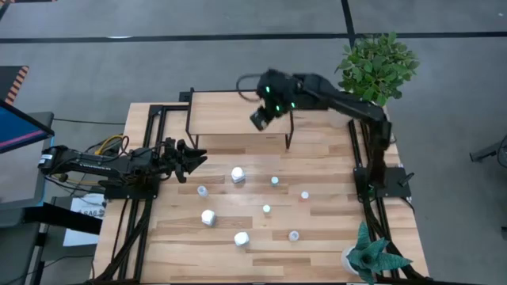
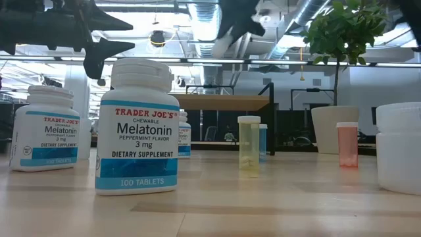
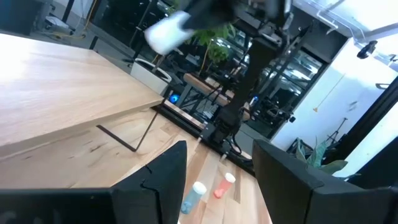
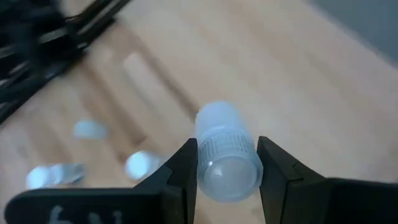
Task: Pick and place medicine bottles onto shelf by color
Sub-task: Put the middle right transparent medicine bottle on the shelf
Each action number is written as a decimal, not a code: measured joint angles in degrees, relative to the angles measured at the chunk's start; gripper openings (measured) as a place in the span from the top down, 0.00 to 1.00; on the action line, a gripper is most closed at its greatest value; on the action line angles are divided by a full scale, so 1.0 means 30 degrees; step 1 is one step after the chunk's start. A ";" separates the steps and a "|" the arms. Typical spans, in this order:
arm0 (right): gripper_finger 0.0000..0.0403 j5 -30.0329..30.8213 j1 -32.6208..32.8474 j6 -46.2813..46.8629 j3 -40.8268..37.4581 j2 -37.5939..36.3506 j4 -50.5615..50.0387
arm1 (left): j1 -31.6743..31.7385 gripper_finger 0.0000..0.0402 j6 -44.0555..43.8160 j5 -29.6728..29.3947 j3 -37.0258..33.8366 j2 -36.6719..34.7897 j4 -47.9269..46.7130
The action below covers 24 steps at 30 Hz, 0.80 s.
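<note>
Above the light-wood shelf on thin black legs [image 1: 238,115], the right gripper [image 1: 261,119] is clamped on a small pale, ribbed-cap medicine bottle [image 4: 227,152], fingers tight against its sides (only the right wrist view shows this grip clearly). Left gripper [image 1: 192,158] hovers by the shelf's left end, parted and empty. At table level, large white Trader Joe's melatonin bottles [image 2: 138,125] block much of the table; a yellowish vial [image 2: 249,146] and an orange vial [image 2: 347,143] stand behind.
</note>
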 joint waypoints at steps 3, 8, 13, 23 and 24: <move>0.70 0.0060 -0.1205 -0.0323 0.1798 0.1385 -0.0930 | 0.0000 0.58 -0.0001 0.0002 0.0000 0.0005 -0.0003; 0.70 0.0117 -0.2832 -0.0792 0.3135 0.3277 -0.1618 | 0.0000 0.58 0.0002 0.0001 0.0000 0.0005 -0.0006; 0.70 0.0097 -0.4217 -0.0813 0.2985 0.4308 -0.2766 | 0.0000 0.58 0.0010 0.0002 0.0000 0.0005 -0.0013; 0.68 0.0270 -0.4883 -0.1145 0.3007 0.4621 -0.3954 | -0.0004 0.58 0.0018 0.0002 0.0000 -0.0002 -0.0013; 0.69 0.0270 -0.4890 -0.1138 0.3000 0.4621 -0.4174 | 0.0000 0.58 0.0017 0.0002 0.0000 0.0005 -0.0013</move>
